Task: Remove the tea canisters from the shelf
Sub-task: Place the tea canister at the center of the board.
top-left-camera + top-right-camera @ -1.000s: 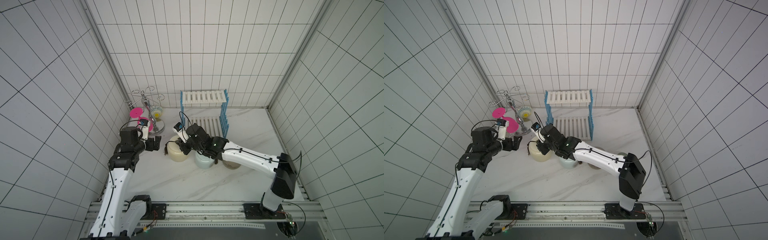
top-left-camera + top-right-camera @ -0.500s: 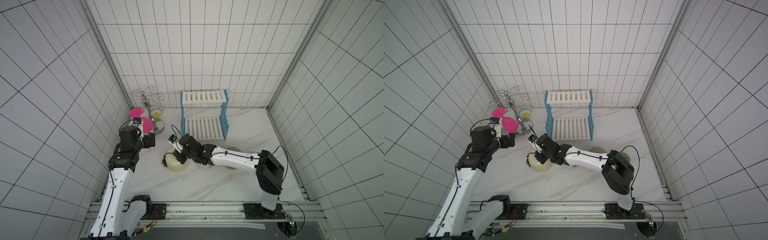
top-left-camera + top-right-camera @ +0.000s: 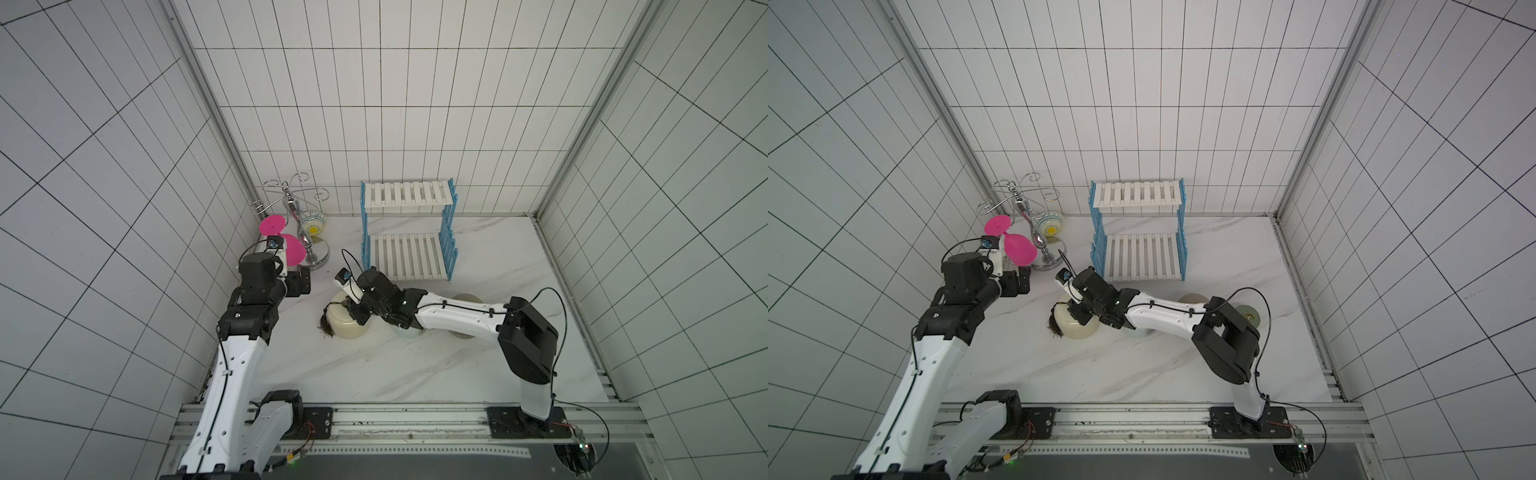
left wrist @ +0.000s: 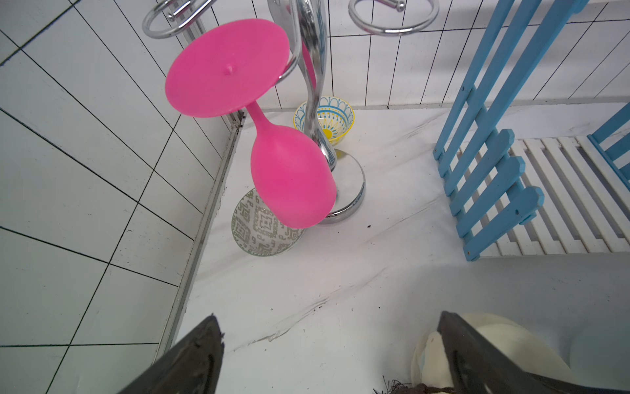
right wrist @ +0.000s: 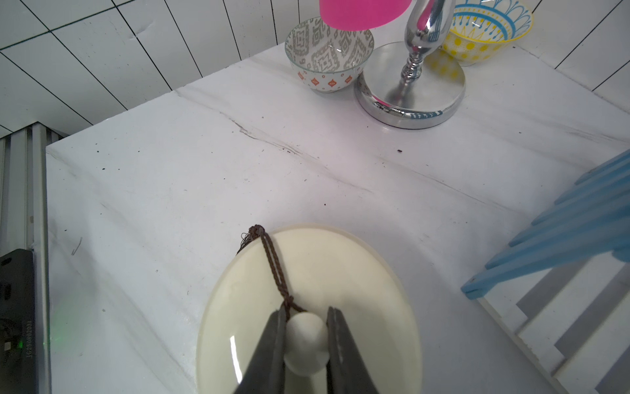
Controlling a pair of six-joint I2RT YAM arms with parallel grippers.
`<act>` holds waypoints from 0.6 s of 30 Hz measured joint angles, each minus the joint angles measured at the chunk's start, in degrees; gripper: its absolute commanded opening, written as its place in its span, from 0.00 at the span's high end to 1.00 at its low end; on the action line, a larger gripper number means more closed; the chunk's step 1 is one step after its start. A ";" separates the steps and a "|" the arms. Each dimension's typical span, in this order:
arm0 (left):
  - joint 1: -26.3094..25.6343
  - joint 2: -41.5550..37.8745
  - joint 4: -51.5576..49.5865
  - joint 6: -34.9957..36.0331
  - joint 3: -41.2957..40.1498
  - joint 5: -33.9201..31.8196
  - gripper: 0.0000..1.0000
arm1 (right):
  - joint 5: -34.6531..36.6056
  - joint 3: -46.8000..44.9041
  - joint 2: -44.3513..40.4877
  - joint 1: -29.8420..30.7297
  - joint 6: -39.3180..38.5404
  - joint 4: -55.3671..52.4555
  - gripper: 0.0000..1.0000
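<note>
Table [image 3: 374, 374] carried the shelf [image 3: 407, 232] at its back edge. Left gripper [image 4: 329, 327], out beyond the shelf's left front, stood wide open and held nothing. Right gripper [image 5: 305, 313], near the shelf's left front corner, was closed to a narrow gap on the knob [image 5: 306, 344] of the cream jar [image 3: 347, 328], which sat on the table, off the shelf. Also on the table before the shelf sat the tan jar [image 3: 1192, 299], the pale blue jar [image 3: 405, 332], mostly hidden under the right arm, and the smaller green jar [image 3: 1248, 318]. The cream jar's tassel [image 3: 325, 328] hung on the side away from the shelf.
</note>
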 measured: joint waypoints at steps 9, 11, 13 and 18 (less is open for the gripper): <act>-0.02 0.00 0.35 0.02 -0.46 0.09 0.01 | -0.22 0.00 0.15 -0.59 0.02 0.52 0.87; 0.00 0.04 0.31 0.02 -0.59 0.22 0.01 | -0.24 0.00 0.15 -0.55 0.02 0.46 0.81; -0.02 0.07 0.35 0.02 -0.63 0.28 0.01 | -0.31 0.00 0.15 -0.39 0.02 0.35 0.73; -0.02 0.11 0.44 0.02 -0.68 0.52 0.01 | -0.55 0.11 -1.09 0.61 0.02 1.07 0.58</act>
